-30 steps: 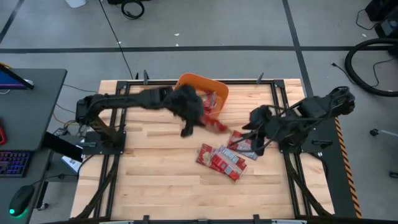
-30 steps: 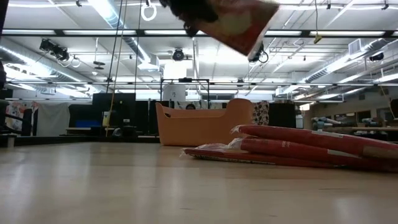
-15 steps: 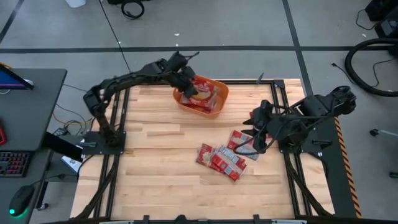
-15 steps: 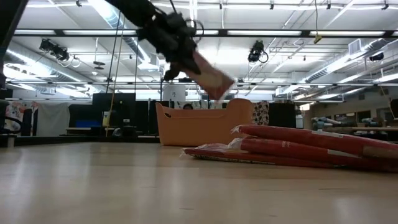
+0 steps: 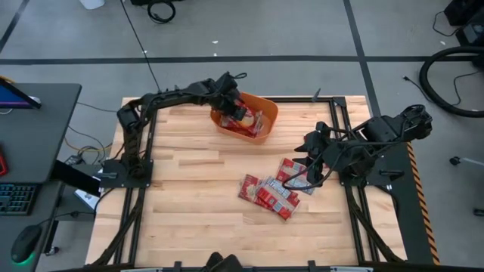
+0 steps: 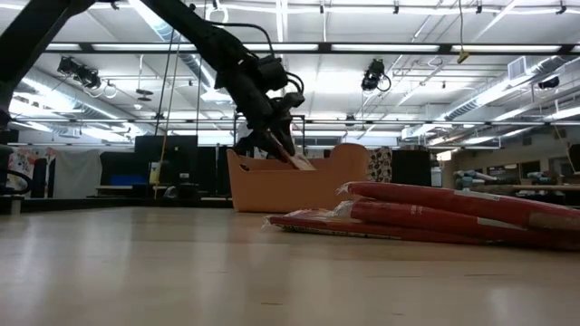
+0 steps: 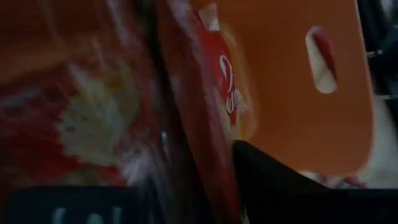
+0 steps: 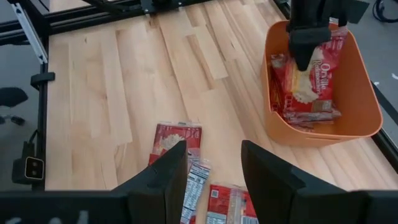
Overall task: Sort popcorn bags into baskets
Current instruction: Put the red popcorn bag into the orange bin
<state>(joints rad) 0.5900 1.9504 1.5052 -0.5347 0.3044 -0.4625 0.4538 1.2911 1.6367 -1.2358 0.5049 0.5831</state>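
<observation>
1. We see the left gripper reaching down into the orange tub at the far edge of the counter, poised over the packets stacked inside.
2. In the low view a red packet sits at the tips of the left jaws, angled down past the tub's rim; we cannot tell whether the jaws are pinching it or have let go.
3. The right wrist view shows the left gripper's fingers pressed against the topmost packet in the tub, with more packets beneath.
4. The right gripper hangs over the loose pile of popcorn bags near the counter's middle, at the pile's right end.
5. Its jaws stand partly apart and grip nothing; the nearest bags lie on the wood below and between the fingers.
</observation>
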